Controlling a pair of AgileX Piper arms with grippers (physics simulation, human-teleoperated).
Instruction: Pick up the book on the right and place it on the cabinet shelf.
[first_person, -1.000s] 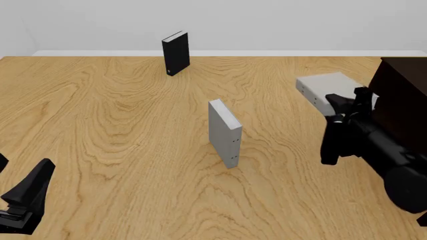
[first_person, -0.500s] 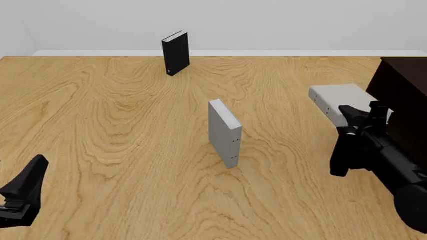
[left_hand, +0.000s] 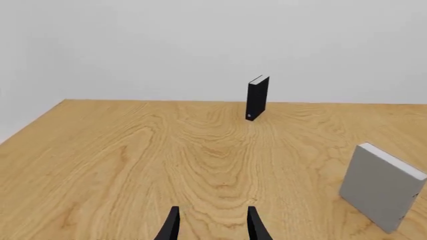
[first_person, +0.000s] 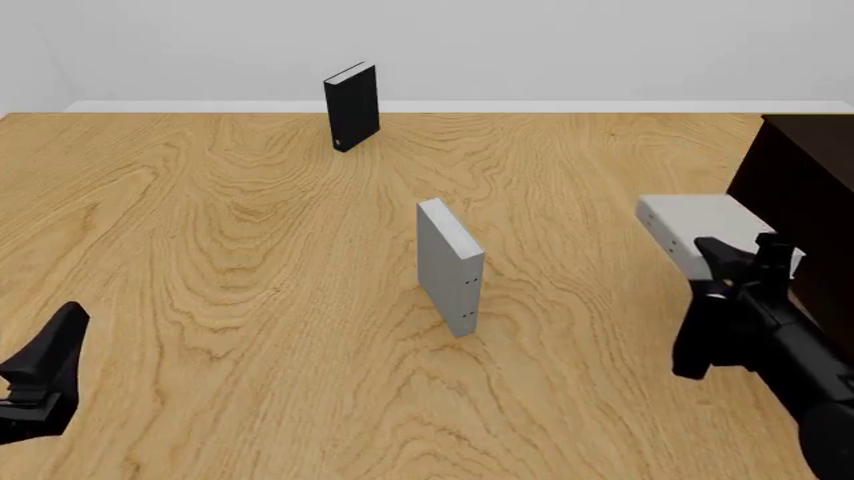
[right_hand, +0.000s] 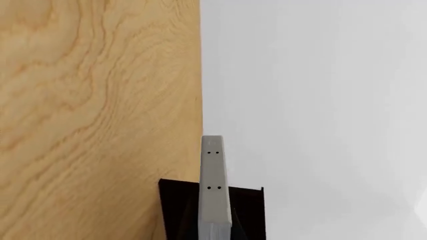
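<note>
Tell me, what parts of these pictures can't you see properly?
- Cabinet shelf: the front view's right edge cuts most of it off, so its boards stay unseen.
- Book: the right gripper covers its near end in the front view; only its narrow side shows in the right wrist view.
- Left gripper: only its fingertips show in the left wrist view.

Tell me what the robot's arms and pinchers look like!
Both are all black. The right arm is thick and rounded like a tube, ending in a blocky right gripper. The left gripper has flat, pointy wedge-shaped fingers. No cables, stickers or markings show.
</note>
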